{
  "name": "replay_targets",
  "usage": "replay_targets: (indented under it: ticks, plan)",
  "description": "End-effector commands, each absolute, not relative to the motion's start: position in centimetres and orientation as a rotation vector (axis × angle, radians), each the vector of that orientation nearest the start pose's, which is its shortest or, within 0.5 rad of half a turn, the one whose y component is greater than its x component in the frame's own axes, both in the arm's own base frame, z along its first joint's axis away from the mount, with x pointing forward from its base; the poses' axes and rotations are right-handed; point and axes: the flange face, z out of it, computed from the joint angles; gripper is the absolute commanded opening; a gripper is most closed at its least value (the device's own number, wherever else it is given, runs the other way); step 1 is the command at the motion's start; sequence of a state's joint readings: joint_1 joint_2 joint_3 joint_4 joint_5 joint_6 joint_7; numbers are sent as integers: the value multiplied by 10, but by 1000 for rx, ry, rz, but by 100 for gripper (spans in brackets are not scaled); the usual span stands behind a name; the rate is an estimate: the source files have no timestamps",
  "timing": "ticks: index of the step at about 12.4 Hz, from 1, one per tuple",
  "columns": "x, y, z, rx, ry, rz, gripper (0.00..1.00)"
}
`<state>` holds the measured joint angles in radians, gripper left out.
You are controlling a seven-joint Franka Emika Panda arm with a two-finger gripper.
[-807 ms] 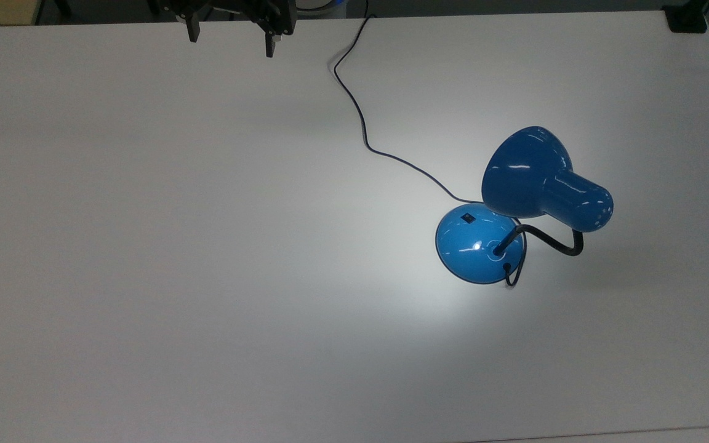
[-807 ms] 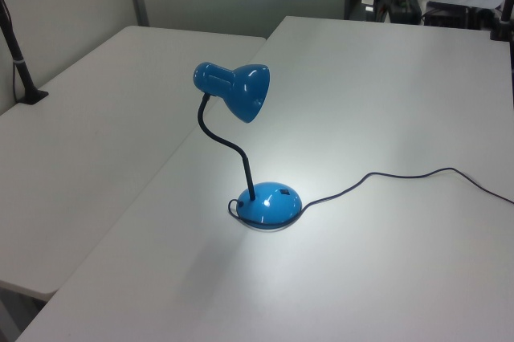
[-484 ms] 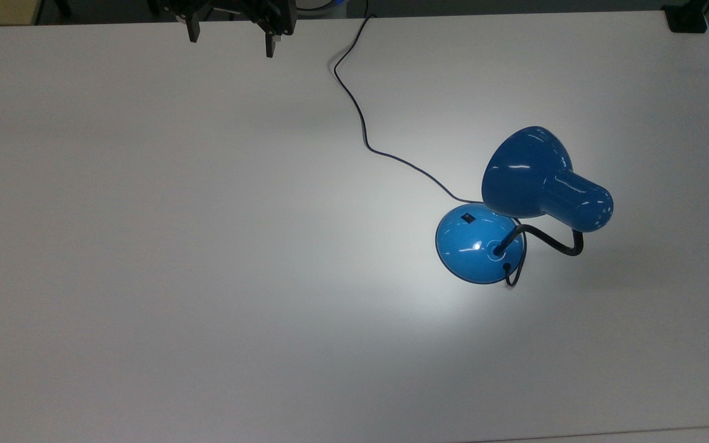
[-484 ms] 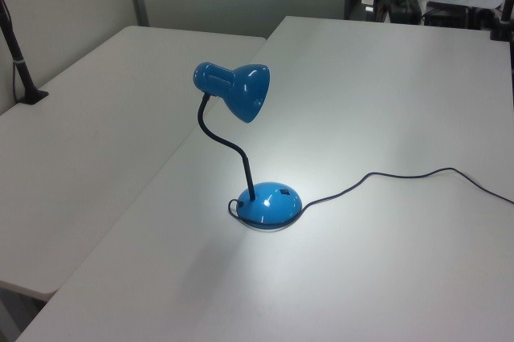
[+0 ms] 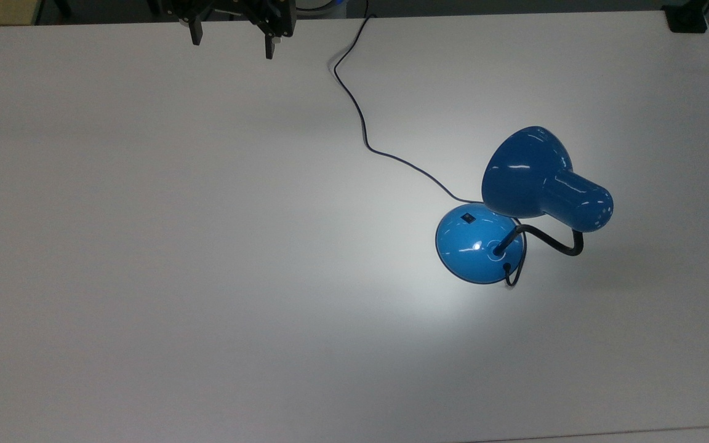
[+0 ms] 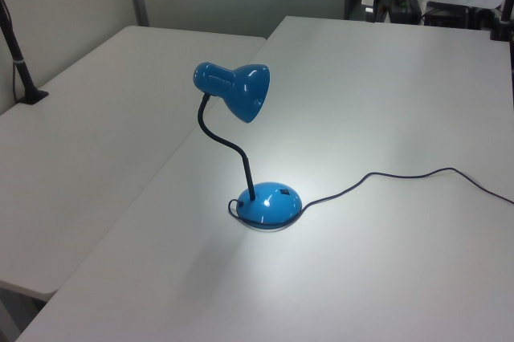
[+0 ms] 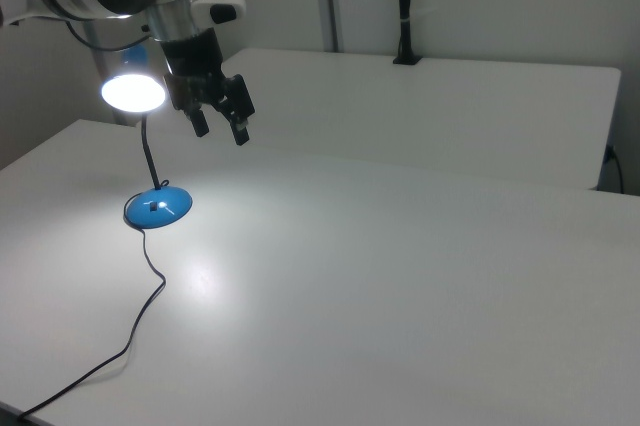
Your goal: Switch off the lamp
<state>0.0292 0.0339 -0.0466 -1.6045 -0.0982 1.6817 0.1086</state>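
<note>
Blue lamp (image 5: pixel 514 209) lit; claw (image 5: pixel 231 40) spread wide, empty, well apart. Risk: an off-centre press on the switch (image 5: pixel 468 216) slides the base.

Glossy blue lamp (image 5: pixel 517 206), black cord (image 5: pixel 360 117), white table (image 5: pixel 176 246).

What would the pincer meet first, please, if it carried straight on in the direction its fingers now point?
Most likely the bare white table. The open pincer points downward with nothing beneath it; the lamp stands off toward the right view's left, and its cord runs aside in the top view. Depth is uncertain.
</note>
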Motion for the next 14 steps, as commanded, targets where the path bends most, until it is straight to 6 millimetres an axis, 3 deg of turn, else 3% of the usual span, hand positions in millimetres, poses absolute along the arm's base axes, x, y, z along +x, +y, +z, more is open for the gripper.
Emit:
replay_targets:
  ticks: [1,2,8,13,14]
  plan:
    - [573,-20,603,-3213,72,-42,21]
    - [574,-20,601,-3212,42,-36,0]
    - [574,-19,599,-3211,-52,-28,0]
    - [573,1,572,-3166,-266,53,0]
    - [578,19,560,-3149,-364,62,0]
